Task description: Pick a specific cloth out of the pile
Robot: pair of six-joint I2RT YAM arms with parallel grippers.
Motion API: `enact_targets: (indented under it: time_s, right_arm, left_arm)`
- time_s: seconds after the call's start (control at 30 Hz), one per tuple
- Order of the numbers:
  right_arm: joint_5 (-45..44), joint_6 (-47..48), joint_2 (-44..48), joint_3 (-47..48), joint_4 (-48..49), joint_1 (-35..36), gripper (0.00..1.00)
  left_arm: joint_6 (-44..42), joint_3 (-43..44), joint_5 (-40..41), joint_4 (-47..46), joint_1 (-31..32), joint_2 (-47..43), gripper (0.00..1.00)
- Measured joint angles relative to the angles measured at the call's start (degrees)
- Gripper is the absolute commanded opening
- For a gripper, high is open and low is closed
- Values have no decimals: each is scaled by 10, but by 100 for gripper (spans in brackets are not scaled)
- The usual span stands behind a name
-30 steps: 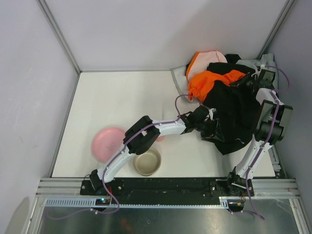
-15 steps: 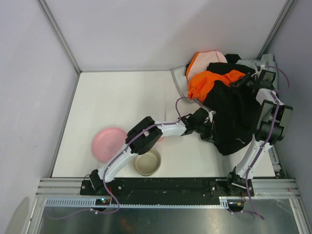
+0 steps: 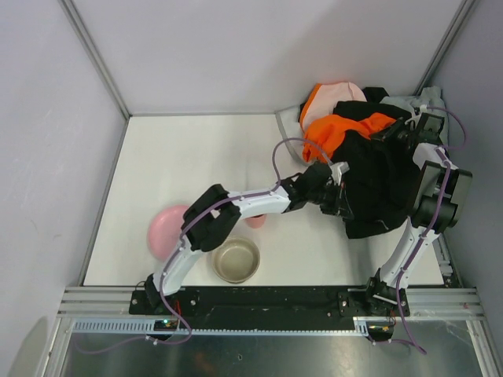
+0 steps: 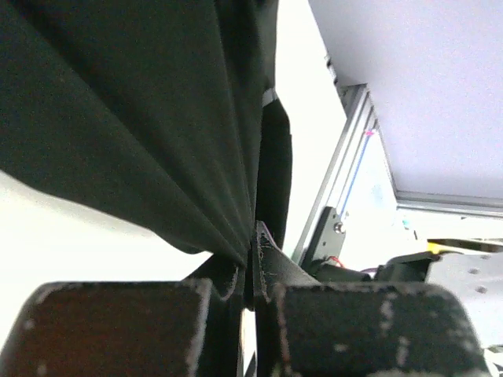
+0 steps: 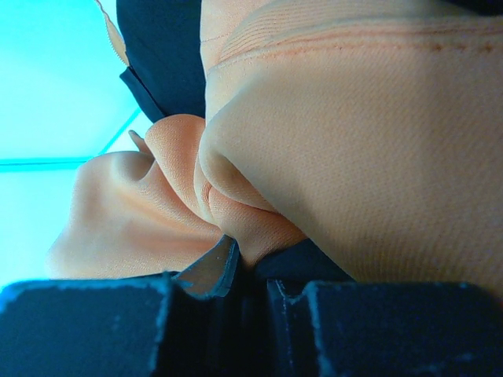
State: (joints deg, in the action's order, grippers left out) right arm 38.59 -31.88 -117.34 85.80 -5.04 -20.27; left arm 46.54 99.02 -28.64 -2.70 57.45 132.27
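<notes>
My left claw (image 4: 250, 236) is pressed together on a fold of the cloth (image 4: 134, 118), the black fabric gathering into pleats that run down into the slit between my two fingers (image 4: 118, 326). From there the cloth fans upward and fills the upper left of my left wrist view, with bare white worktop (image 4: 47, 228) showing beneath its lower edge.

From above, my left claw (image 3: 339, 200) sits at the left edge of the cloth (image 3: 381, 184), which spreads as a wide black sheet on the right side of the worktop (image 3: 196, 157), between my two arms. Its far edge runs up into the pile (image 3: 346, 118) in the far right corner.

My right claw (image 5: 250, 263) is also closed, pinching a bunched fold of the orange garment (image 5: 338, 141); dark fabric lies just beside the pinch, and I cannot tell whether any of it is caught too. In the overhead view my right claw (image 3: 397, 129) is at the right side of the pile, where the orange garment (image 3: 338, 129) meets the black.

Pale pink and grey pieces lie at the far and left edges of the pile.

Well apart from all this, near my left arm's elbow, a pink plate (image 3: 161, 232) lies partly hidden under the arm, and a tan bowl (image 3: 236, 261) stands just to its right, nearer the front edge.
</notes>
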Motion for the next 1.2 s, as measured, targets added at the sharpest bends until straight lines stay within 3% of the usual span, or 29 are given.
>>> enact_targets:
  time_s: [0.33, 0.97, 1.2]
  right_arm:
    - [31, 2, 13, -13, -3, 0, 54]
    - [9, 23, 135, -79, -89, -16, 97]
    - [-37, 49, 223, -148, -140, -33, 99]
  left_arm:
    - [-66, -44, 56, 23, -24, -144, 1]
    - [-100, -58, 5, 113, -133, -401, 1]
    - [-97, -47, -16, 113, -205, -470, 1]
